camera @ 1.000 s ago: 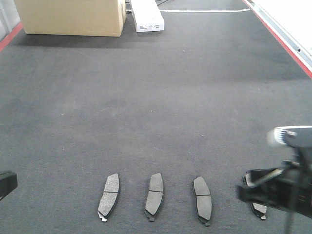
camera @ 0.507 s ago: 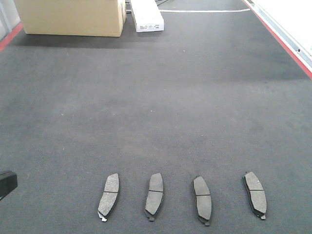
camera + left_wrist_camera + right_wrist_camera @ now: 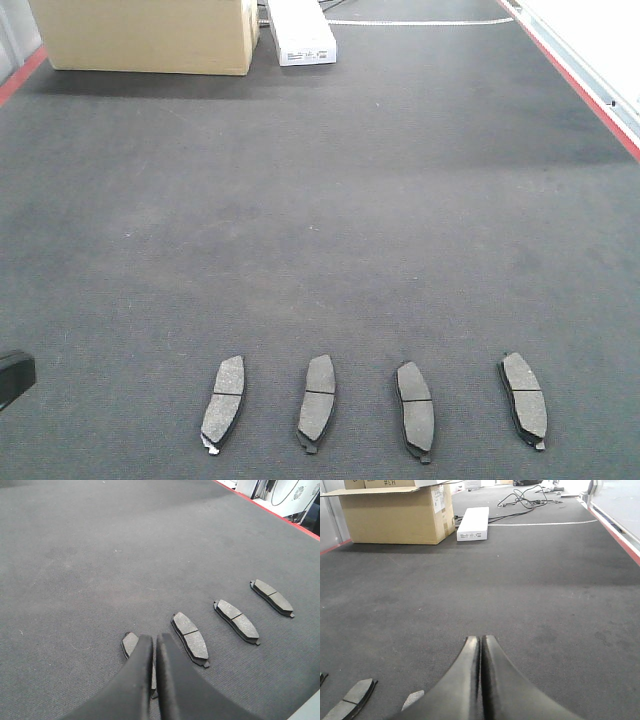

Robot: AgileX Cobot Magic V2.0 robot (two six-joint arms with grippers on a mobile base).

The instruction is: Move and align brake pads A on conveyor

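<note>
At the far end of the conveyor (image 3: pixel 320 200) stand one brown cardboard box (image 3: pixel 145 35) on the left and one flat white box (image 3: pixel 300 30) just right of it; black cables (image 3: pixel 525 500) lie beyond them. Red edge strips (image 3: pixel 580 85) border the belt. Nothing lies between the boxes and the near row of parts.

Four brake pads A (image 3: pixel 319 400) lie flat on the dark, carpet-like belt at its near edge, side by side and well apart, long axes running near-to-far. Each is dark grey, slightly curved, with a cross groove at mid-length and a thin backing plate.

The left gripper (image 3: pixel 154 645) hangs above bare belt, well left of the leftmost pad, fingers pressed together, holding nothing. The right gripper (image 3: pixel 480 642) is likewise closed and empty, above bare belt
</note>
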